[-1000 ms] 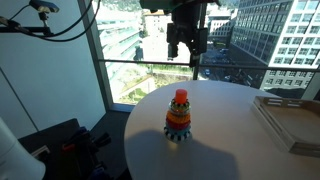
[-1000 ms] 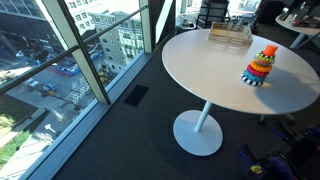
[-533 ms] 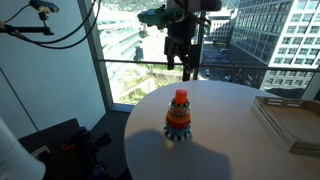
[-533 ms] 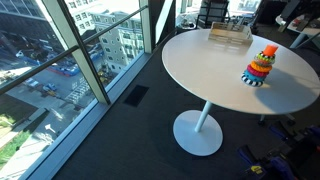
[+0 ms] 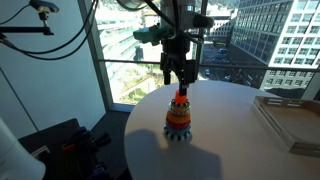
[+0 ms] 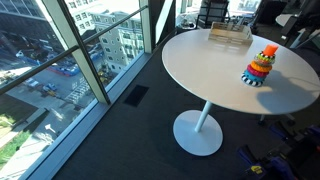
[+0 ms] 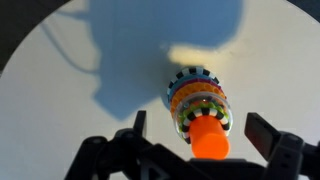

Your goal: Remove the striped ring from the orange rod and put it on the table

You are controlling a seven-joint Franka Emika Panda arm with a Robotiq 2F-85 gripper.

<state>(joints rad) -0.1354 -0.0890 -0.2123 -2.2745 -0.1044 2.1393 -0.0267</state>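
The ring-stacking toy [image 5: 179, 118] stands on the round white table [image 5: 235, 135]; it also shows in an exterior view [image 6: 261, 67]. The orange rod [image 7: 210, 140] pokes out of the stack's top [image 5: 181, 96]. In the wrist view the striped ring [image 7: 200, 112], with dark and pale stripes, sits just under the rod's thick top; another striped edge [image 7: 188, 75] shows at the stack's bottom. My gripper [image 5: 178, 78] hangs open right above the rod, its fingers [image 7: 203, 128] on either side of it and touching nothing.
A pale rectangular tray [image 5: 290, 120] lies on the table away from the toy, also seen in an exterior view [image 6: 229, 35]. Floor-to-ceiling windows [image 5: 120, 60] stand behind the table. Cables hang in the air and dark gear [image 5: 70, 150] sits on the floor.
My gripper has come down from high above the table to just over the rod's top. The toy has not moved.
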